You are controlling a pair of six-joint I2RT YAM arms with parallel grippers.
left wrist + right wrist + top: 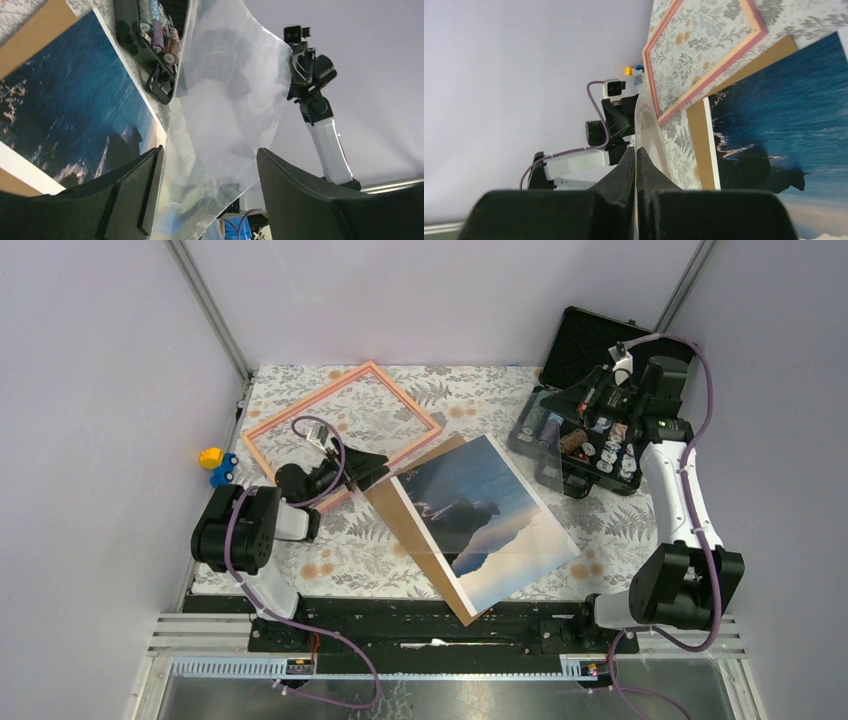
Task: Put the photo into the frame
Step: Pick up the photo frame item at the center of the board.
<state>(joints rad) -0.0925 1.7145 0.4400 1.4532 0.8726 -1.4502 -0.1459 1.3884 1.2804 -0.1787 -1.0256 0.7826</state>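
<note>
The photo [490, 515] lies flat on a brown board [400, 515] at mid-table, mountain picture up; it also shows in the left wrist view [65, 90] and the right wrist view [784, 125]. Back left on the table, the salmon-pink frame [345, 425] [704, 55] lies with no pane in it. A clear pane [225, 100] hangs in the air between the arms. My right gripper [635, 155] [585, 398] is shut on one edge of it. My left gripper [209, 150] [375, 465] stands open, its jaws on either side of the pane's other end.
An open black case [590, 430] with small patterned rolls stands at the back right, under the right arm. A yellow and blue toy [215, 465] sits at the table's left edge. Grey walls close in on both sides and the back.
</note>
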